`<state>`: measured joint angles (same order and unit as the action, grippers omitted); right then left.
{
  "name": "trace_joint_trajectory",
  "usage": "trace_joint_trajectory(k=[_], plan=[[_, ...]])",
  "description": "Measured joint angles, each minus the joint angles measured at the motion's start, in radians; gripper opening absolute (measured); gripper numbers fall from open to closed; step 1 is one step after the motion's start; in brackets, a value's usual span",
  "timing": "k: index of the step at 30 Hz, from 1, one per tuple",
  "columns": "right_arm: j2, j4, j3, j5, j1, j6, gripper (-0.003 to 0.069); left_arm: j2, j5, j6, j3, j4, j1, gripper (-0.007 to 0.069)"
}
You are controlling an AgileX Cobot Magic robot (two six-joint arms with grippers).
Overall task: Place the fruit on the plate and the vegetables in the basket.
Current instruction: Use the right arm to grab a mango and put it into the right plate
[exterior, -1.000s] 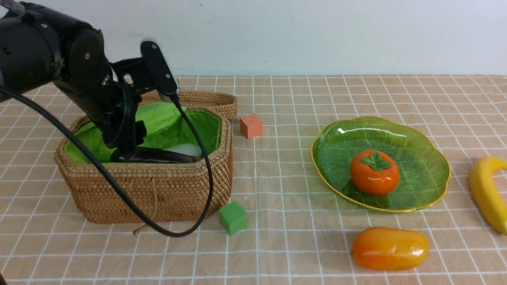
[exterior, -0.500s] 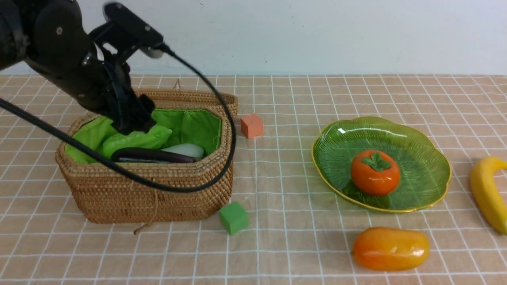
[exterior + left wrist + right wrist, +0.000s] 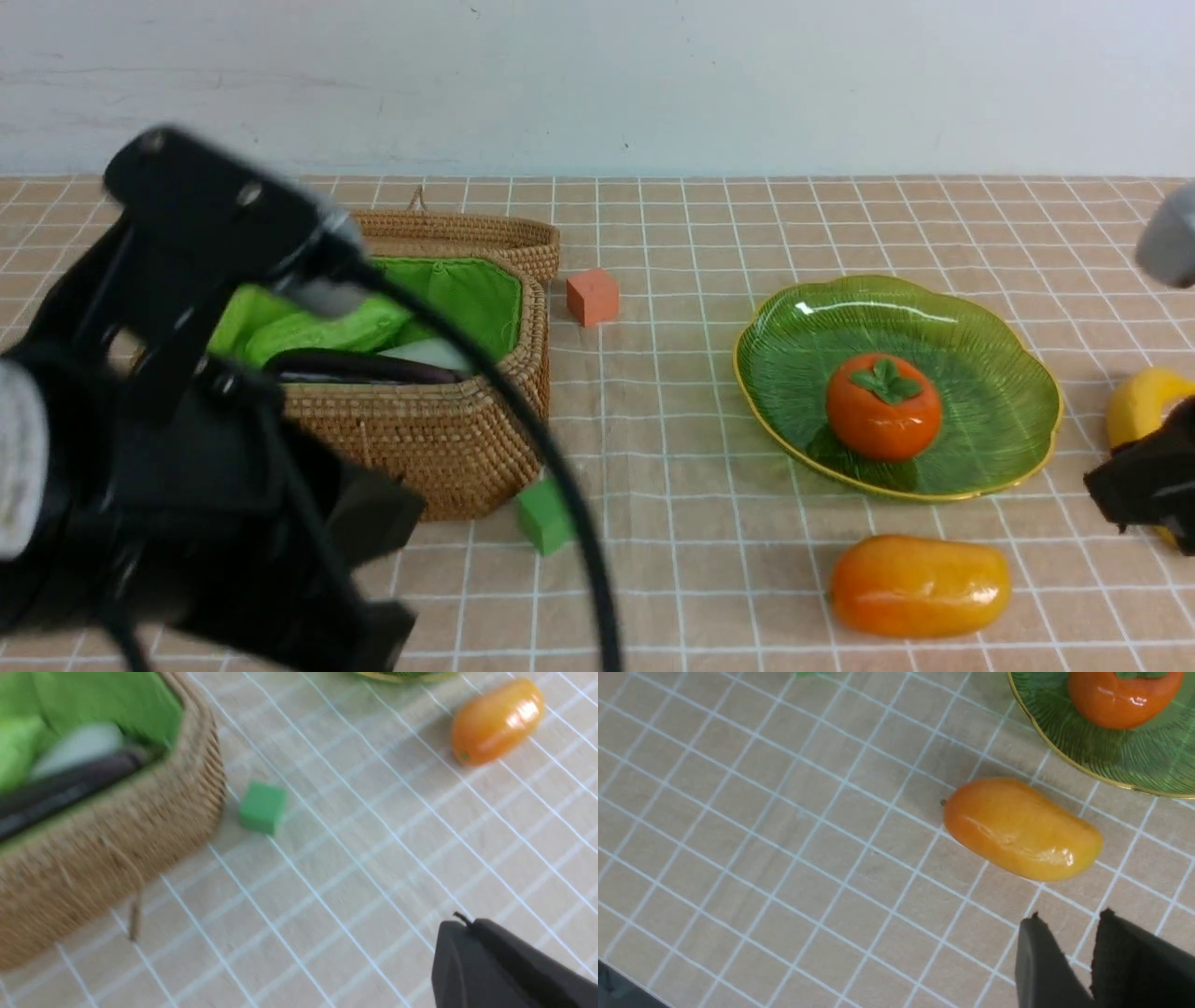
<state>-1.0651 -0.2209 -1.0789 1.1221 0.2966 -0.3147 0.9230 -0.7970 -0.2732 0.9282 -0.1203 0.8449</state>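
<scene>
The wicker basket (image 3: 439,439) holds the purple eggplant (image 3: 373,367), the white radish (image 3: 429,353) and the green gourd (image 3: 317,329); the carrot is hidden. The persimmon (image 3: 882,406) sits on the green plate (image 3: 980,345). The mango (image 3: 920,585) lies on the table in front of the plate. The banana (image 3: 1134,406) lies at the far right, partly behind my right gripper (image 3: 1139,495). In the right wrist view that gripper (image 3: 1071,917) is slightly open and empty, close to the mango (image 3: 1022,828). My left gripper (image 3: 460,921) is shut and empty, above the table near the basket's front.
A small green cube (image 3: 543,515) lies by the basket's front right corner. A small orange cube (image 3: 592,296) lies between the basket and the plate. My left arm (image 3: 187,485) and its cable fill the near left and hide part of the basket.
My left arm has pulled out of the basket and back toward the camera, leaving the eggplant inside. My right gripper has come into view at the right edge, in front of the banana.
</scene>
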Motion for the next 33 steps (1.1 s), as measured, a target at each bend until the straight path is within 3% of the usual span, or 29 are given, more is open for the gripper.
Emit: trace_joint_trajectory(k=[6,8,9,13,15,23,33], plan=[[-0.178,0.0,0.0,-0.011,0.003,-0.19,0.0322,-0.232,0.128,-0.041,-0.226,0.001,0.029,-0.0013],[-0.287,0.0,0.0,-0.033,0.003,-0.343,0.0428,-0.332,0.184,-0.041,-0.287,-0.002,0.029,-0.0013],[-0.303,0.0,0.0,-0.035,0.003,-0.355,0.0443,-0.344,0.191,-0.041,-0.295,-0.004,0.029,-0.0013],[-0.447,-0.002,0.0,-0.081,0.003,-0.599,0.057,-0.426,0.221,-0.041,-0.331,-0.029,0.029,-0.0013],[-0.49,-0.002,0.0,-0.105,0.003,-0.648,0.0596,-0.438,0.224,-0.041,-0.332,-0.042,0.029,-0.0013],[-0.608,-0.002,-0.001,-0.218,0.003,-0.796,0.0574,-0.441,0.228,-0.041,-0.332,-0.058,0.029,-0.0013],[-0.706,0.002,-0.022,-0.216,0.008,-0.81,0.0568,-0.441,0.228,-0.041,-0.332,-0.058,0.029,-0.0013]])
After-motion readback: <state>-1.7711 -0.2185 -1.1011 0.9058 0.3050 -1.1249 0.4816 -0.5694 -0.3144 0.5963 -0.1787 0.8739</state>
